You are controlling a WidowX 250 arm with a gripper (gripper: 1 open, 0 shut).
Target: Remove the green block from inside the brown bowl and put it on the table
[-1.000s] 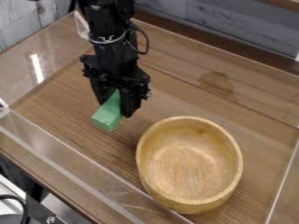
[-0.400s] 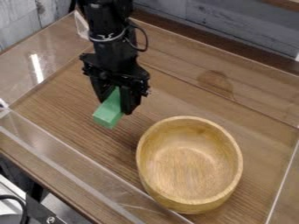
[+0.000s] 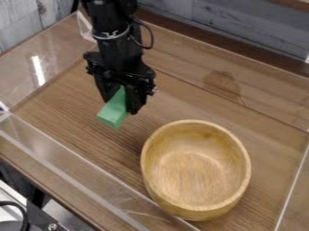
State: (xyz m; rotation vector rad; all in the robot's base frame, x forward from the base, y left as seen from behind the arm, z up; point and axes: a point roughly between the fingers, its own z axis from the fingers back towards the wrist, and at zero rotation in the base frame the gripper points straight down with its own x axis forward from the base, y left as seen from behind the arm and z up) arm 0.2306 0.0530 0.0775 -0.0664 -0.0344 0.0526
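Note:
The green block [image 3: 114, 113] hangs tilted between the black fingers of my gripper [image 3: 122, 106], which is shut on it and points down. The block's lower end is in the air above the table [image 3: 218, 86], to the left of the brown bowl. The brown bowl [image 3: 196, 168] sits at the front right, with nothing inside it. The block's upper part is hidden by the fingers.
Clear acrylic walls [image 3: 72, 171] border the table on the front and left sides. A grey plank wall runs along the back. Bare wood-grain surface lies around the gripper and behind the bowl.

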